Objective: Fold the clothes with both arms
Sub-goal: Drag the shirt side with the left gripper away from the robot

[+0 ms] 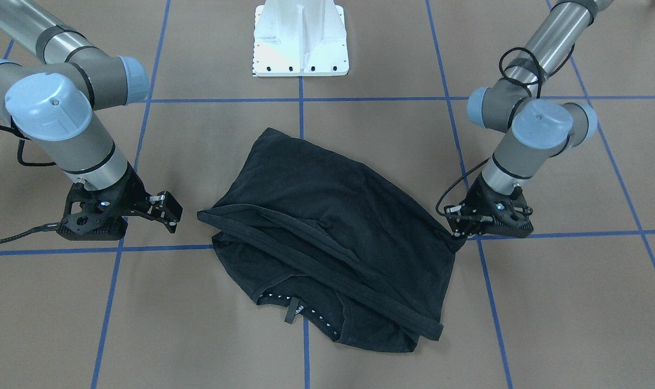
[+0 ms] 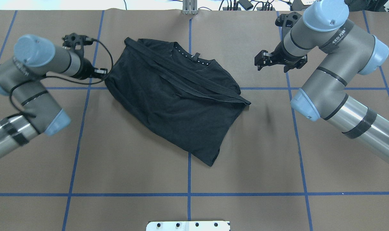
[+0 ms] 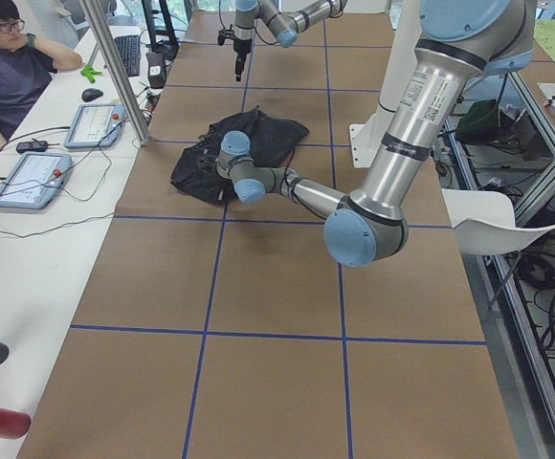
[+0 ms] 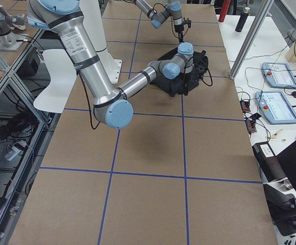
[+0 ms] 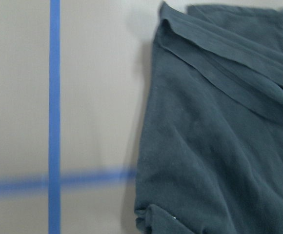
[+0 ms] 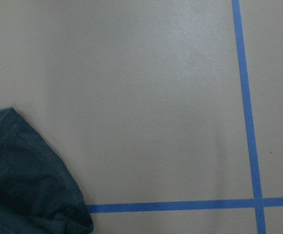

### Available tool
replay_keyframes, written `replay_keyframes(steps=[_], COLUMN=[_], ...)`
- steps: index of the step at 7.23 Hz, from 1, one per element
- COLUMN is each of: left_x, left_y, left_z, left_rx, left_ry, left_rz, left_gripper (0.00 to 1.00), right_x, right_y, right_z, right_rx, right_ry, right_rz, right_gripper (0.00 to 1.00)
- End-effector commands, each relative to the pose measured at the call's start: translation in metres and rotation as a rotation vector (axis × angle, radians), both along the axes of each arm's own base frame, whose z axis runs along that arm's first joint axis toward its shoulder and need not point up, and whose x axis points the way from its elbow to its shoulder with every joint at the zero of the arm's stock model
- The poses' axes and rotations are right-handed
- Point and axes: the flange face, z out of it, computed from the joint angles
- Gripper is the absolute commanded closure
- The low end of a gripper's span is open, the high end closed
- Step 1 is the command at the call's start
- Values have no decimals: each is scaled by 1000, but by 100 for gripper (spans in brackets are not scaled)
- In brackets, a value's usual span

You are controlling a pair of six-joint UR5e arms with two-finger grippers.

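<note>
Lying on the brown counter [image 2: 117, 154] straight out from the white pedestal base [image 1: 300, 38], the black T-shirt [image 2: 168, 96] forms a rough, partly doubled heap, offset a little toward the pedestal's left side. Its collar [image 1: 300, 308], marked by small white triangles, sits on the edge farthest from the pedestal. A folded hem band [image 2: 188, 80] crosses the top layer obliquely. It starts far out on the pedestal's left and ends nearer in on its right. The garment's long axis is judged to follow roughly that diagonal.

The left hand [image 1: 457, 236] touches the shirt's outermost edge on the pedestal's left side. It appears clenched on a pinch of cloth, which rises to a small peak at the fingertips in the front-facing view. The left wrist view shows only the cloth edge and blue tape [image 5: 54, 97], with no fingers.

The right hand [image 1: 172, 212] is on the pedestal's right side. It is released, with jaws apart and nothing between them, and it is well apart from the shirt's right corner [image 2: 246, 102].

The coming move turns on this asymmetry. The left hand is already at the cloth, while the right hand is the farther one. The shirt lies toward the pedestal's left from the right hand, which probably has to cross that gap and take the opposite corner before both arms can lift or spread the fabric together.
</note>
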Motion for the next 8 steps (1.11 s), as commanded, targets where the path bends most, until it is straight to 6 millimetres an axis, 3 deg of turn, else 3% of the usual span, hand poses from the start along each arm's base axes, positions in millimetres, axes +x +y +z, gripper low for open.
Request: replay_keyframes(steps=[1,2,3,4,5,6,8], left_x=[-1,-7,-17,-22,-34,-55,-93], left_y=[-101,-137,-159,-163,-167,-175,-180], left_z=[11,18,21,23,21,8,-9], left_rx=[80,119,146,183,221,290,317], left_ry=[-143,-210,-244,-251,-263,-274,-177], left_rz=[-43,-56,-48,-37,-18,-2,108], left_gripper=[100,100,100,100,34,0,0], right_x=[0,0,0,-1,-2,-5,-27], right_y=[0,0,0,0,-1,-2,-6], right_z=[0,0,0,0,0,0,-11], right_rx=[0,0,0,0,0,-1,0], right_ry=[1,1,1,1,2,4,-2], right_rz=[-1,-1,-1,-3,-4,-4,-11], right_gripper=[1,1,1,1,1,1,1])
